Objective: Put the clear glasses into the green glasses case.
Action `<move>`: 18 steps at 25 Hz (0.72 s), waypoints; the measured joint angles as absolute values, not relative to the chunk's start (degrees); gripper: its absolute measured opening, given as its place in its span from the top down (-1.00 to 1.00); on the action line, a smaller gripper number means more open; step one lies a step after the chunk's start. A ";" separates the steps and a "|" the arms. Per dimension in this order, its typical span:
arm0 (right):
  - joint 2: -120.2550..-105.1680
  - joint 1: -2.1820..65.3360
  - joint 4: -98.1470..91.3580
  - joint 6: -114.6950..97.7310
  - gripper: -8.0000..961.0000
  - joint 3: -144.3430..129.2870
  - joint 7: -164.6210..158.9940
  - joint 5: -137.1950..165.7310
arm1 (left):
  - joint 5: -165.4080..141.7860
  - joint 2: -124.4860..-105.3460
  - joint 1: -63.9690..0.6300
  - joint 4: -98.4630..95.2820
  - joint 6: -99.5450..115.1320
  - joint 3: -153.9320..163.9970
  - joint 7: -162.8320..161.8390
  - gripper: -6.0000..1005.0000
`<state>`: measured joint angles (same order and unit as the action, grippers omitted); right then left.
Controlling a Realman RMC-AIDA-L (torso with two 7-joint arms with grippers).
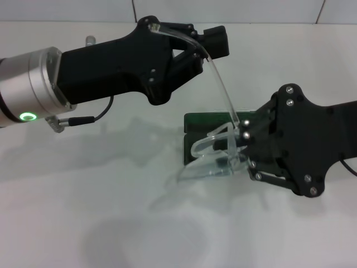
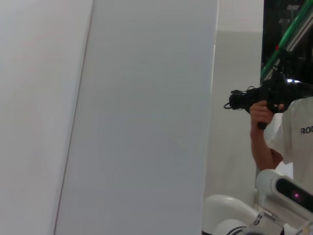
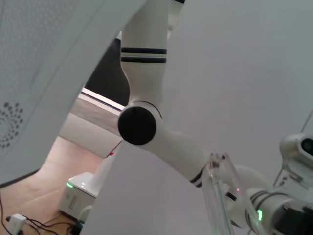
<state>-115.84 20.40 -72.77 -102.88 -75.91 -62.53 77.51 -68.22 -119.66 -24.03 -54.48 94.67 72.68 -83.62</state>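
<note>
My left gripper is raised over the far middle of the white table, its fingers closed on the tip of one thin temple of the clear glasses. That temple arcs from there down and to the right, to where the folded front of the glasses sits. My right gripper comes in from the right and pinches the glasses at their right end, near the hinge, so both of my claws are pressed on the same pair.

The glasses hang directly over the green glasses case, and together with my right gripper they cover most of it; only its far edge and left part show, dark green. I cannot tell whether the glasses touch the case or are held just above it, nor can I make out whether anything lies inside.

In my right wrist view a clear piece of the glasses rises close to the camera. In my left wrist view a person stands well apart, holding a black handheld device.
</note>
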 joint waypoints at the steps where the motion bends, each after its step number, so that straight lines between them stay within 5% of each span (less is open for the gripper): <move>1: -115.84 20.38 -72.59 -102.55 0.74 -75.79 -62.34 77.52 | -68.20 -119.64 -23.97 -54.49 94.70 72.69 -83.83 0.89; 18: -115.66 20.62 -69.91 -100.00 0.73 -75.02 -61.17 77.10 | -68.00 -119.44 -24.61 -53.03 101.49 71.98 -85.87 0.89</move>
<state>-115.66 20.62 -69.91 -100.00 -75.02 -61.17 77.10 -68.00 -119.44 -24.61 -53.03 101.49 71.98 -85.87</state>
